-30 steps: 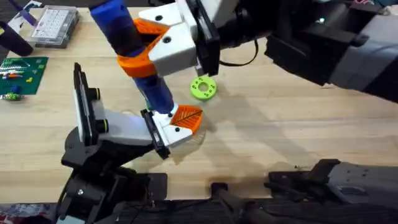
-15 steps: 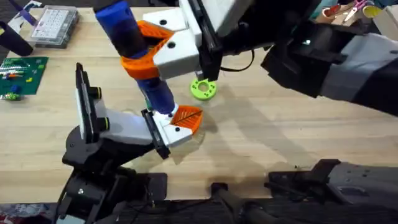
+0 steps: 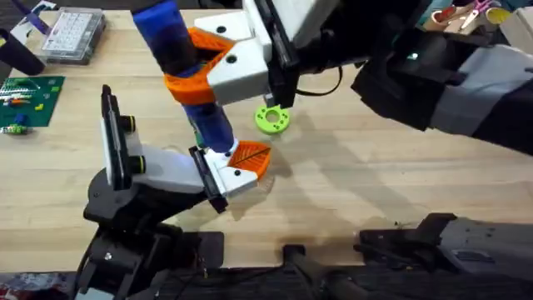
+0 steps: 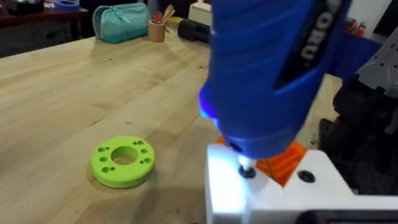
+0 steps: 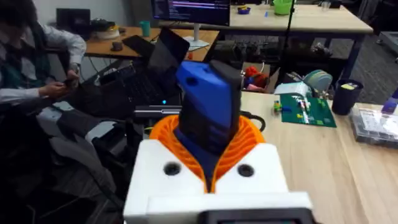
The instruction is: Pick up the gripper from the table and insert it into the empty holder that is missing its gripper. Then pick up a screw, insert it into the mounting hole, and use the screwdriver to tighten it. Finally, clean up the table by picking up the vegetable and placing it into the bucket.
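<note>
My right gripper is shut on the blue screwdriver, its orange ribbed pads against the barrel. The screwdriver leans over the holder, a white cylinder on a black stand with a tall black side plate. The small white gripper with its orange fin sits on the holder's black flange. In the left wrist view the screwdriver has its metal bit in a hole in that white block, lit by the tool's light. The screw is hidden under the bit. The vegetable and the bucket are out of view.
A bright green ring disc lies on the wood just beyond the holder. A clear parts box and a green circuit board sit at the far left. The right arm's dark body spans the upper right.
The right gripper and the screwdriver's upper end have drifted slightly to the right. The bit stays on the white block; the holder has not moved.
</note>
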